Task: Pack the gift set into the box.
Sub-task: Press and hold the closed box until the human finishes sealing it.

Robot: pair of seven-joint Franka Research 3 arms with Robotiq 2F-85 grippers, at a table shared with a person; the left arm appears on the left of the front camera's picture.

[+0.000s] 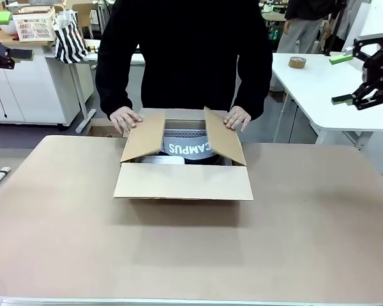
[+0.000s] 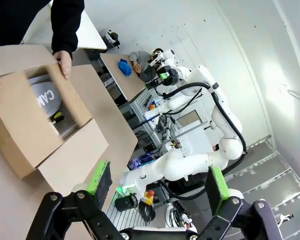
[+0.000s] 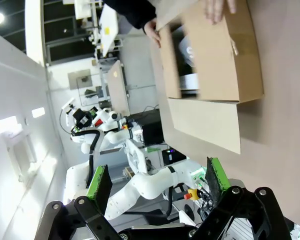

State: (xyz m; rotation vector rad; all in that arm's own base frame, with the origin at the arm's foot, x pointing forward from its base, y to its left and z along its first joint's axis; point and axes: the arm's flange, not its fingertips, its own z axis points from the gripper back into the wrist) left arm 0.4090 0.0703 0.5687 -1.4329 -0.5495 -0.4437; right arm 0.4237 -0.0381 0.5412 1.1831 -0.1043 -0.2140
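Cardboard carton (image 1: 182, 182) holds CAMPUS gift set (image 1: 188, 148); person's hands (image 1: 124, 118) on half-closed flaps (image 1: 144, 137). Left gripper (image 2: 157, 182), right gripper (image 3: 155, 182) spread wide, empty.

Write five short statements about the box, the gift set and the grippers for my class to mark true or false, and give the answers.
1. The grey CAMPUS item lies inside the box. True.
2. The right gripper grips one of the box's flaps. False: it hangs raised off to the side of the table, open and empty.
3. The person has one hand and the other hand on the box's flaps. True.
4. The near flap is folded shut over the box. False: it is turned outward, towards the robot's side.
5. The left gripper is open and holds nothing. True.
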